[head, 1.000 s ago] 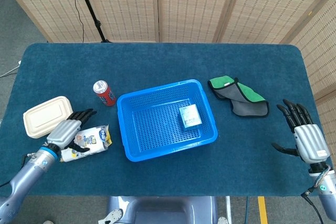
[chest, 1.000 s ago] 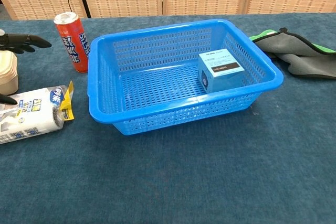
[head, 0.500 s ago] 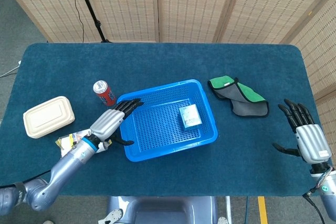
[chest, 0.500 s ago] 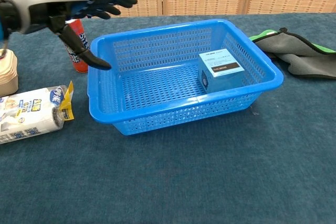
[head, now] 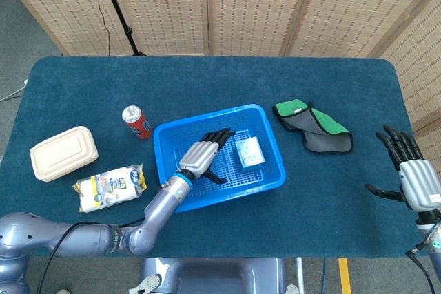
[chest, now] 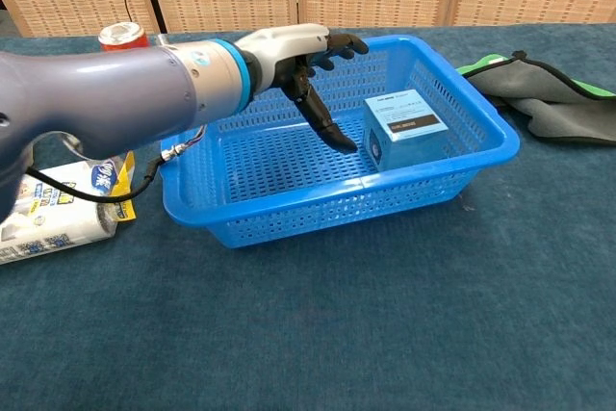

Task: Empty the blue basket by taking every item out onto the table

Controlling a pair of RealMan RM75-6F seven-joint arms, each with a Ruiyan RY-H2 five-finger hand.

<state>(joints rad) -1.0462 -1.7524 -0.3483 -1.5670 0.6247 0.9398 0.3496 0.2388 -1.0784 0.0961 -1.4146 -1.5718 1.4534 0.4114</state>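
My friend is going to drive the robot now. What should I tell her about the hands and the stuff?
Left hand: open, reaching into the blue basket, close to the small box but not holding it.
Right hand: open, holding nothing, at the table's right edge.
Done: white plastic pack, soda can, food container and cloth lie on the table.
Left: lift the box out onto the table.

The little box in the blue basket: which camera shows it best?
The chest view: the box is near, its top label and front side visible. The head view shows only its small top, beside the left hand.
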